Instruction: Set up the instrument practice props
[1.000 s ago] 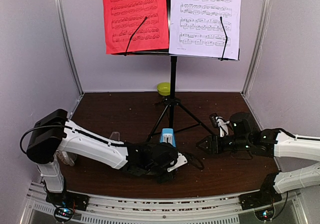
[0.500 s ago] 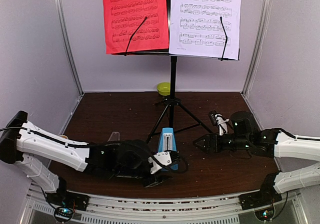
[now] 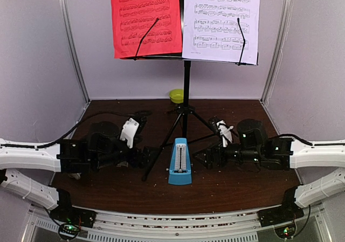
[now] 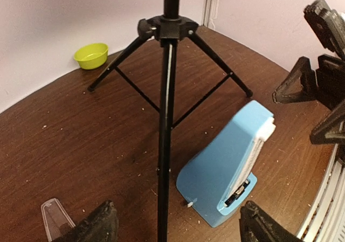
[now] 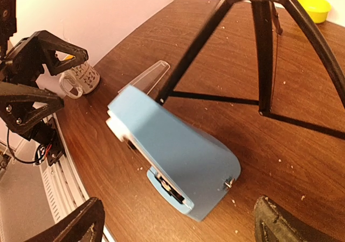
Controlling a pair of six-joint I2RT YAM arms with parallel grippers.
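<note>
The left gripper [image 3: 151,155] is held with its jaws wide apart and empty, well above the table, just left of the near tripod leg of the black perforated-metal music stand [image 3: 186,85]. The right gripper [image 3: 200,160] is likewise spread and empty, just right of the small blue pyramid metronome [image 3: 179,162]. The metronome is set upright between both grippers. Its clear cover [image 4: 54,223] is seen lying apart on the left. The narrow metronome could be toppled by a sideways nudge. If the leg is knocked, the red music sheet [image 3: 145,18] and white music sheet [image 3: 221,18] could be shaken loose.
</note>
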